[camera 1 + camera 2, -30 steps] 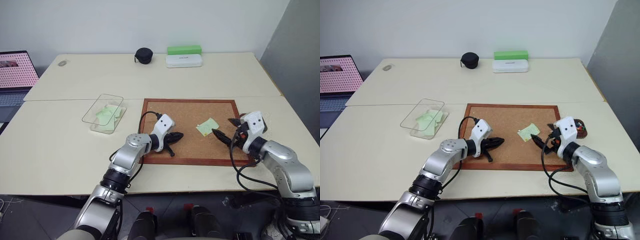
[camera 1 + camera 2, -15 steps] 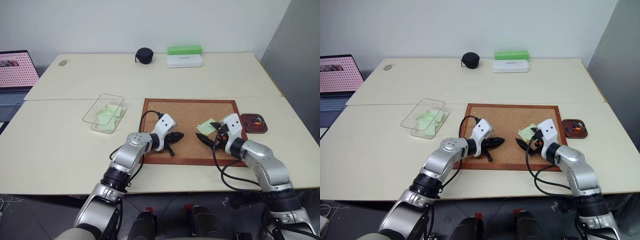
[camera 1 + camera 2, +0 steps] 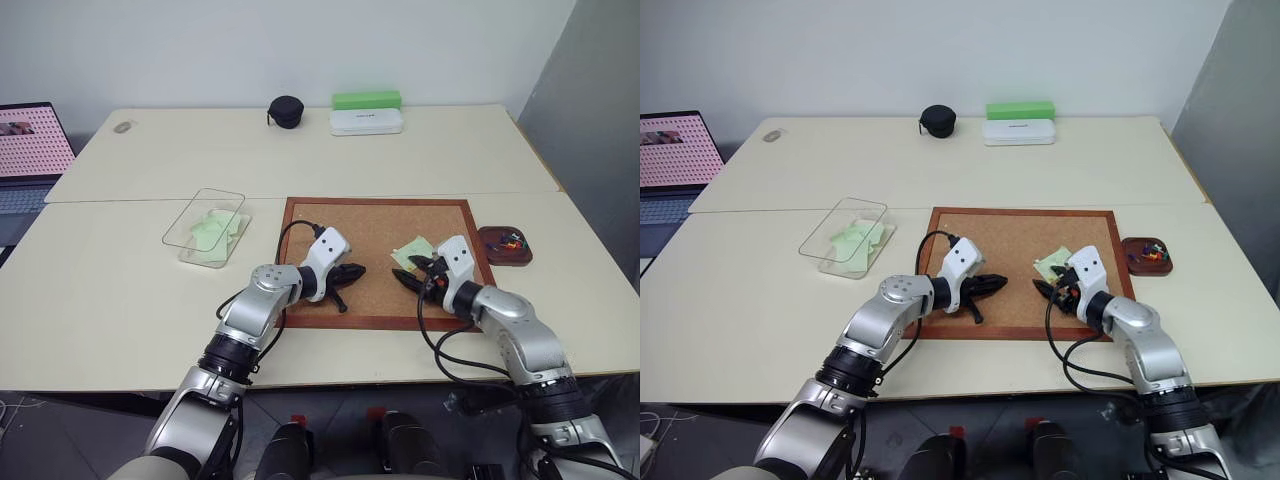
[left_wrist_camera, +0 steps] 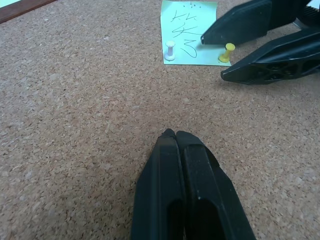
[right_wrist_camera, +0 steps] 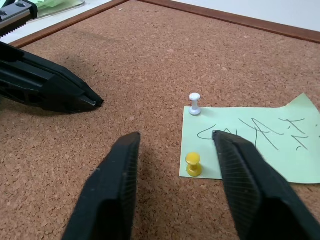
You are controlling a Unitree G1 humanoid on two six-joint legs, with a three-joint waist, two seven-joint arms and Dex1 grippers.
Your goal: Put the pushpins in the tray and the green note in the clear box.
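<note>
Cream tables fill the room ahead of a pale wall, and on the near one lies the corkboard (image 3: 378, 262); the green note (image 5: 252, 144) is pinned near its right side by a yellow pushpin (image 5: 193, 163) and a white pushpin (image 5: 194, 103); the right gripper (image 5: 175, 150) is the nearer one, its jaws parted with the yellow pin standing between the tips, closer to the finger that lies over the note; the pin's stem stands upright, across the line of closing, so I judge a squeeze and a straight pull is what comes next; the left gripper (image 4: 176, 136) is pressed shut on nothing, hovering over bare cork well short of the note; the tray (image 3: 503, 246) sits just right of the board, coloured pins in it; the clear box (image 3: 207, 226) lies to the board's left with green paper inside; wrist views resolve both pins and the scribble on the note, while head views give the route to the tray.
</note>
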